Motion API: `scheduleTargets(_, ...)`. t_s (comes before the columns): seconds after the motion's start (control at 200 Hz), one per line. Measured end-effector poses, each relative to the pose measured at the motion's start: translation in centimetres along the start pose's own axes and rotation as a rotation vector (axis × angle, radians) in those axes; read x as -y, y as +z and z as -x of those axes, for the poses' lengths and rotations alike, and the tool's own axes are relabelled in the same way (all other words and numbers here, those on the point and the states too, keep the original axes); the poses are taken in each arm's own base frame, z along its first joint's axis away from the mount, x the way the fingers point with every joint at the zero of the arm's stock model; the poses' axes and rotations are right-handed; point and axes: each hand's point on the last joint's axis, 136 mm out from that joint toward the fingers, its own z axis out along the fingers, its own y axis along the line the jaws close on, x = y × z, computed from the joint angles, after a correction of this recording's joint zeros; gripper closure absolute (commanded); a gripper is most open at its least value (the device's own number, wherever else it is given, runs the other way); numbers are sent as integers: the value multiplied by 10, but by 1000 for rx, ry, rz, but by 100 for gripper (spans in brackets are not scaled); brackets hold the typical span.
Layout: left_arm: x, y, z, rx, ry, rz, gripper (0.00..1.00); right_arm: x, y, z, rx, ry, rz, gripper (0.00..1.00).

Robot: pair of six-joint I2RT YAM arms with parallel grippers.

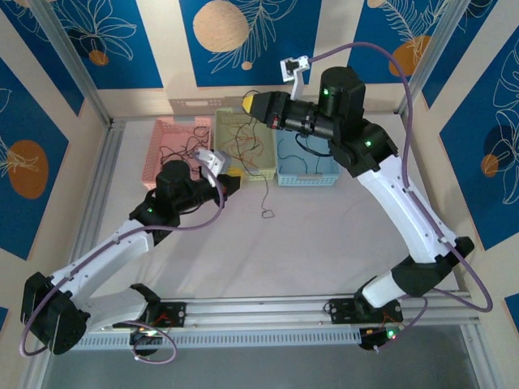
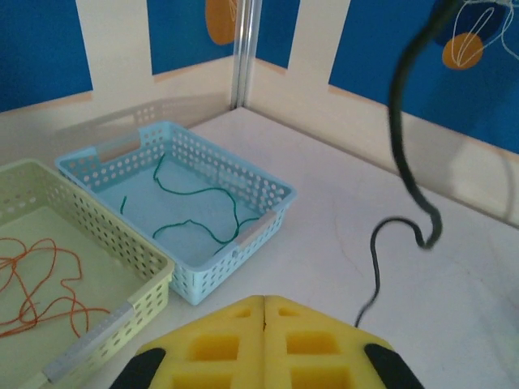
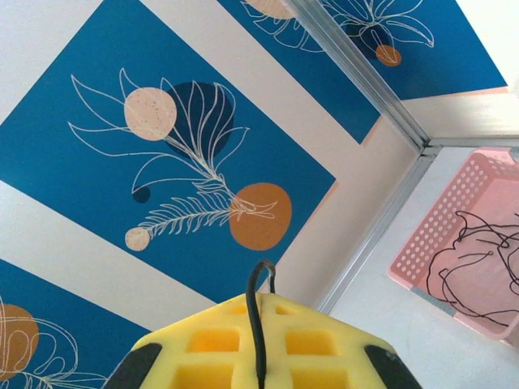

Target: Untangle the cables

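Right claw (image 3: 258, 314) is clamped shut on a black cable (image 2: 395, 121), the strand running straight up between its yellow pads. It hangs high above the pale green basket (image 2: 97, 215), and the cable drops from there to the counter (image 2: 324, 178) in front of that basket, where its tail curls. Left claw (image 2: 264, 312) hovers well above the counter, near the green basket's front. Its pads are pressed together with nothing visible between them, and the cable's tail slips out of sight behind one pad.

By my read, this strand is free of the bunch and the sorting step is on. Orange cables (image 2: 40, 275) lie in the green basket, green cables (image 2: 203, 194) in the blue basket (image 2: 235, 166) beside it, and black strands (image 3: 478, 259) in the pink basket (image 3: 422, 243) on its other side. The next move calls for swinging across to pink with the tail lifted clear of the rims.
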Motion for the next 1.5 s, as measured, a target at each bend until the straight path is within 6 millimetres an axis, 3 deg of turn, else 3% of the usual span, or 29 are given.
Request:
scheduleTargets(0.11, 0, -4, -5, 19, -5, 2, 99, 4, -7, -3, 0, 8, -11, 100)
scheduleTargets(0.19, 2, -7, -2, 35, 1, 0, 47, 8, -9, -5, 0, 15, -20, 100)
scheduleTargets(0.225, 2, -8, 0, 42, 4, -1, 34, 10, -9, -5, -1, 17, -25, 100)
scheduleTargets(0.27, 3, -9, 2, 50, 6, -1, 25, 12, -9, -6, -2, 19, -29, 100)
scheduleTargets(0.46, 2, -7, -4, 43, -11, -2, 20, 12, -9, -7, -7, 39, -23, 100)
scheduleTargets(0.6, 0, 5, -16, 13, -22, -16, 21, 8, -9, -9, -22, 59, -2, 100)
scheduleTargets(0.68, -3, 16, -24, 5, -31, -27, 28, 6, -9, -10, -29, 66, 6, 100)
scheduleTargets(0.905, 5, 42, -46, -28, -66, -75, 100, 7, -9, -9, -26, 68, 5, 100)
scheduleTargets(1.13, 7, 30, -30, 54, -42, -59, 100, 13, -17, -4, -5, 70, -13, 100)
scheduleTargets(1.295, -1, 17, -9, 86, -31, 8, 100, 30, -17, -5, -4, 86, -46, 100)
scheduleTargets(1.391, -9, 14, 13, 86, -35, 46, 100, 43, -7, -7, -14, 98, -60, 100)
scheduleTargets(1.496, -23, 6, 45, 110, -36, 97, 100, 63, 19, -12, -36, 111, -70, 100)
